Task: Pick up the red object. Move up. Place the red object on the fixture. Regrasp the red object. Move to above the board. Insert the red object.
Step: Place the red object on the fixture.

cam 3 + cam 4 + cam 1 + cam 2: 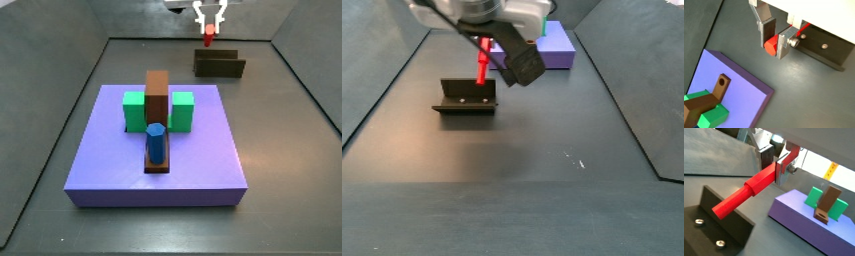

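The gripper (782,165) hangs above the fixture (219,65), well apart from the board (158,150). Its fingers (783,44) are closed on the upper end of the red object (745,193), which hangs down between them. In a side view the peg's lower tip is close over the fixture (465,98); I cannot tell if it touches. I think the risk is a tilted peg: if it meets a raised end, it can slip in the fingers or fall on the floor.
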{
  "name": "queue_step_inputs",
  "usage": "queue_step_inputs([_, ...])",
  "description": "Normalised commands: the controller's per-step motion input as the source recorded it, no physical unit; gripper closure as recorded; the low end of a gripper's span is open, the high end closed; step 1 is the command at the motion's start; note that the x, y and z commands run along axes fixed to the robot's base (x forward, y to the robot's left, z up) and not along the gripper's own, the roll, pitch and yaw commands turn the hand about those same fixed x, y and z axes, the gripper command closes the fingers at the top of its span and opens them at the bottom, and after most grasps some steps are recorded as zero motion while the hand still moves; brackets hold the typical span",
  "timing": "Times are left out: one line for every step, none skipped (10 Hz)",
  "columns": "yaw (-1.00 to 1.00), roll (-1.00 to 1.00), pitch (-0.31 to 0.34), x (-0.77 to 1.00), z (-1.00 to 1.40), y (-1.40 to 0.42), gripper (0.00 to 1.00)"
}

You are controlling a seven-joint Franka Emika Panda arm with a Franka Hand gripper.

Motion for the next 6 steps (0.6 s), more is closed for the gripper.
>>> queue_step_inputs([0.12, -0.2, 0.163, 0.84, -0.26, 0.24, 1.0])
queue_step_inputs([0.1, -0.29, 0.134, 0.84, -0.38, 0.22, 1.0])
queue_step_inputs([0.11, -0.22, 0.117, 0.8, -0.37, 0.21, 1.0])
queue_step_inputs([0.09, -0.11, 0.123, 0.65, -0.3, 0.19, 1.0])
queue_step_inputs([0.06, -0.16, 0.04, 0.55, -0.36, 0.14, 1.0])
queue_step_inputs([0.05, -0.13, 0.066, 0.53, -0.29, 0.12, 1.0])
